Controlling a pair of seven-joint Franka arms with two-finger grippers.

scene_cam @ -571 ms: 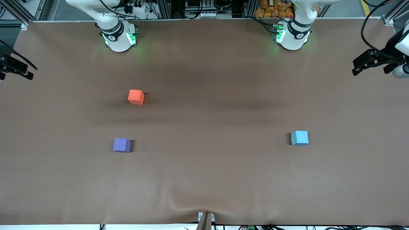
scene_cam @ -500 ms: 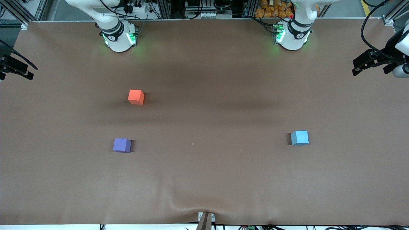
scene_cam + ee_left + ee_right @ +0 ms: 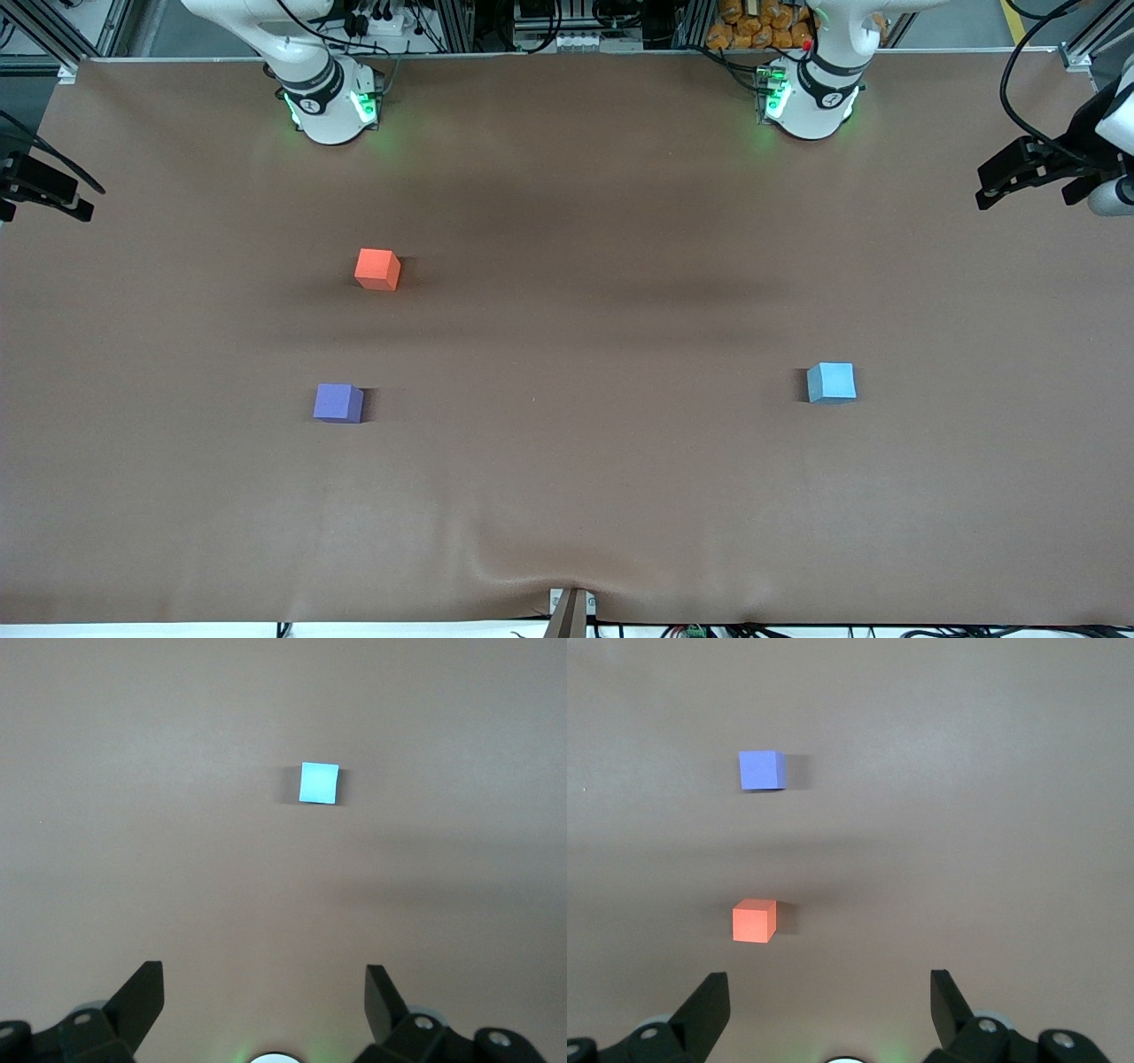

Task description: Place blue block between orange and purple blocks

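Observation:
The blue block [image 3: 831,383] sits on the brown table toward the left arm's end; it also shows in the left wrist view [image 3: 319,782]. The orange block [image 3: 377,268] and the purple block [image 3: 337,403] sit toward the right arm's end, the purple one nearer the front camera. Both show in the right wrist view, orange [image 3: 755,920] and purple [image 3: 762,771]. My left gripper [image 3: 264,992] is open and empty, high over the table, apart from the blue block. My right gripper [image 3: 830,992] is open and empty, high over the table, apart from the orange block. Both grippers show in the front view.
Both arm bases [image 3: 332,102] [image 3: 811,97] stand at the table's back edge. My black grippers hang over the table's two ends [image 3: 1032,168] [image 3: 44,188]. The brown cloth has a wrinkle [image 3: 523,567] by a clamp [image 3: 571,611] at the front edge.

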